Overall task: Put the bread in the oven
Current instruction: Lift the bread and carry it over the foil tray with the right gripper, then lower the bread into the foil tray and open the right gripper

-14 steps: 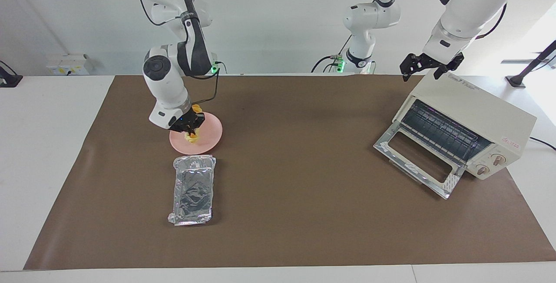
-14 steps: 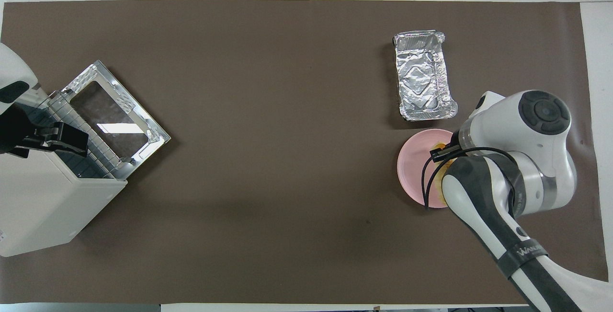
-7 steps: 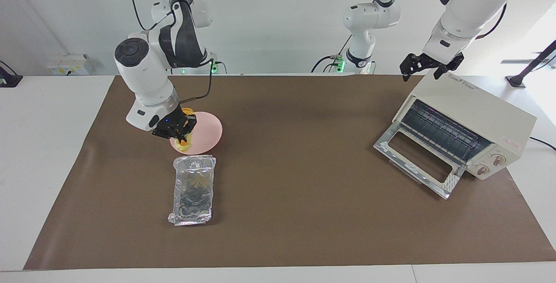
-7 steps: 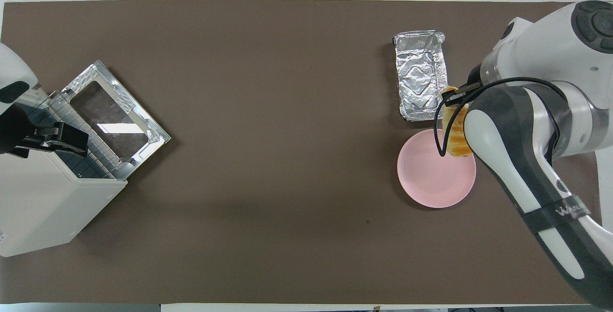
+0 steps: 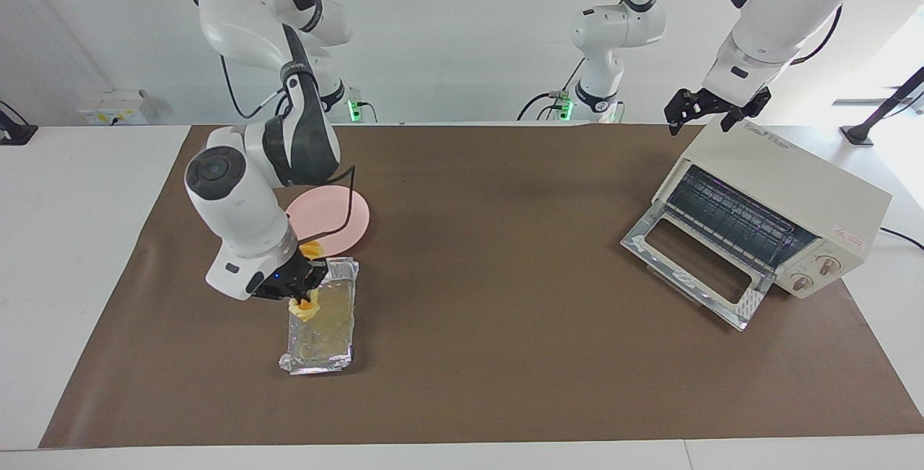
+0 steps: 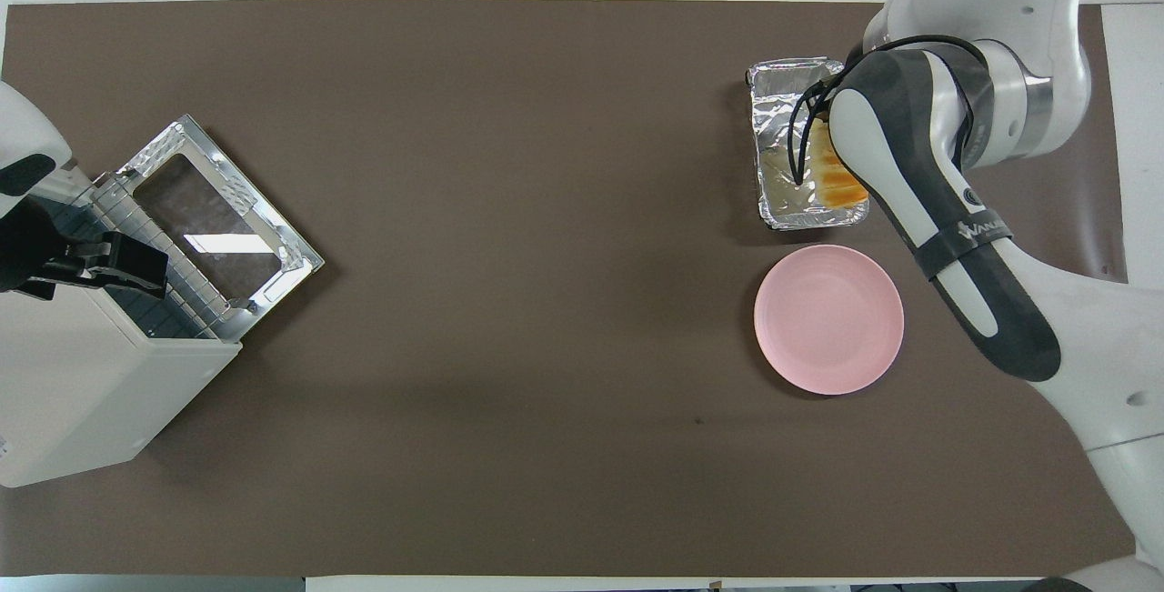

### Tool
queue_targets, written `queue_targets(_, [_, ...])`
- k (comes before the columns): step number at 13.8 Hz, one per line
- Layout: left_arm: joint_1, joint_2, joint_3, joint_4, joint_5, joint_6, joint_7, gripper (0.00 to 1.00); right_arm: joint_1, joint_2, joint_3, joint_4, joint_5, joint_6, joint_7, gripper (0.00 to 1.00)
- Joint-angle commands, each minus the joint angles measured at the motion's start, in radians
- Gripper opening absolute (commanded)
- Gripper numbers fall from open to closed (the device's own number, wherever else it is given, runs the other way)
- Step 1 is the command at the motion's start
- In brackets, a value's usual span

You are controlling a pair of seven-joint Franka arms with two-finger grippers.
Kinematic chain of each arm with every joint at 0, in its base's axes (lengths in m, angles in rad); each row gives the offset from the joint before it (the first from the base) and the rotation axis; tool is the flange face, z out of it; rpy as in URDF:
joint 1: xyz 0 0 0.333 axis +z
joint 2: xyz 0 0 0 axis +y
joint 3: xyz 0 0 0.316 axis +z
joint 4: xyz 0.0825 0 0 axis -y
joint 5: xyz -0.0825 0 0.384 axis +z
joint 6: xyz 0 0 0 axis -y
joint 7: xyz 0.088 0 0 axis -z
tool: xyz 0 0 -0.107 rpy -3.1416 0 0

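- Toward the right arm's end of the table, the right gripper (image 5: 297,289) hangs low over the foil tray (image 5: 321,340), its fingers clamped on the bread (image 5: 306,307); the yellow-orange loaf sits crosswise in the grip, one end poking out below.
- A second ago that gripper was down on the pink plate (image 5: 345,216) with the loaf; since then it has lifted the bread clear and carried it over the tray, which lies just beside the plate and farther from the robots; the plate is now bare.
- From overhead, the bread (image 6: 835,178) shows over the tray's end nearest the robots, partly hidden by the arm (whether it touches the foil I cannot tell).
- Across the middle there is only the brown mat (image 5: 491,275).
- Toward the left arm's end stands the oven (image 5: 787,196), cream-white, its glass door (image 5: 693,268) dropped flat and the wire rack showing; it has not changed.
- The left gripper (image 5: 716,110) waits above the oven's top edge, fingers spread wide, holding nothing, unmoved over the last second.
- My reading: the pick-up is done, and the bread looks bound for the tray first; it is well apart from the oven, so most of the task remains.
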State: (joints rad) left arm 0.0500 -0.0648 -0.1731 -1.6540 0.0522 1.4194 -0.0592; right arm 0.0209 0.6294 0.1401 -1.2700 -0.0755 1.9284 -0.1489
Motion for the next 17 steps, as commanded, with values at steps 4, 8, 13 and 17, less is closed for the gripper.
queue_targets(4, [0.018, -0.024, -0.008, -0.021, -0.015, -0.002, 0.001, 1.00, 0.048, 0.116, -0.017, 0.072, -0.073, 0.125, 0.031, 0.00])
queue_targets(8, [0.019, -0.024, -0.008, -0.021, -0.015, -0.002, 0.001, 1.00, 0.040, 0.087, -0.017, -0.043, -0.070, 0.205, 0.034, 0.00])
queue_targets(13, [0.019, -0.024, -0.008, -0.021, -0.015, -0.002, 0.001, 1.00, 0.044, 0.058, -0.017, -0.028, -0.059, 0.109, 0.052, 1.00])
queue_targets(17, [0.019, -0.024, -0.008, -0.021, -0.015, -0.002, 0.001, 1.00, -0.004, 0.070, -0.017, 0.038, -0.067, 0.046, -0.024, 1.00])
